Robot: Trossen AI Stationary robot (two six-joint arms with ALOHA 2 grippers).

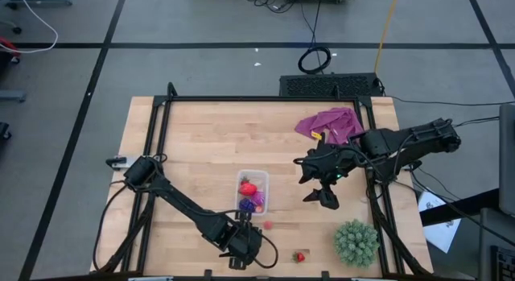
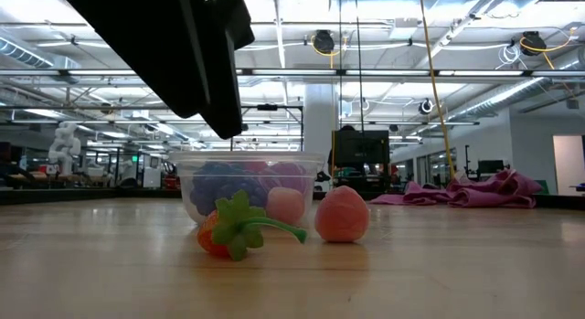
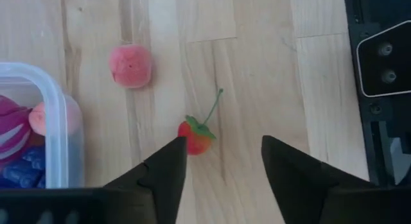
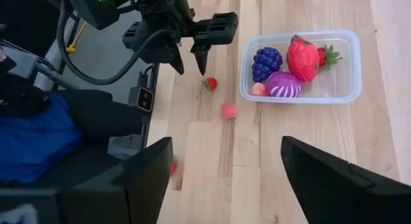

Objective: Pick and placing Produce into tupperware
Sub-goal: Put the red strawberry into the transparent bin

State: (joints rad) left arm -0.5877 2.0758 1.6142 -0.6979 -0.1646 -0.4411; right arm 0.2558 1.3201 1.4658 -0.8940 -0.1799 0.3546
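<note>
Strawberry (image 3: 195,137) with the green stem is sitting loose on the bench (image 1: 201,144), right at the tip of one finger of the left gripper (image 3: 223,161), a bit off to that side of the gap and not centred in it. Those jaws are spread apart with bare wood showing between them, so nothing is pinched. From the right wrist view you can see the left gripper (image 4: 189,54) hanging over that same berry (image 4: 210,83), and it looks like it's above it, not touching.

Just past it there's a pink round piece (image 3: 130,66) also lying on the bench, between the strawberry and the tupperware (image 1: 252,192). The clear tub is near the bench's middle and already has stuff in it: a purple grape bunch (image 4: 267,60), a larger red piece (image 4: 302,58), a purple-pink striped round one (image 4: 284,84) and a small pink bit (image 4: 259,89) in the corner.

One more little red strawberry (image 1: 299,256) sits near the front edge, beside the spiky green ball (image 1: 356,242).

Right gripper (image 1: 320,188) is hovering to the right of the tub, well apart from it, jaws wide and holding nothing. The purple cloth (image 1: 330,123) is bunched up at the far side.
</note>
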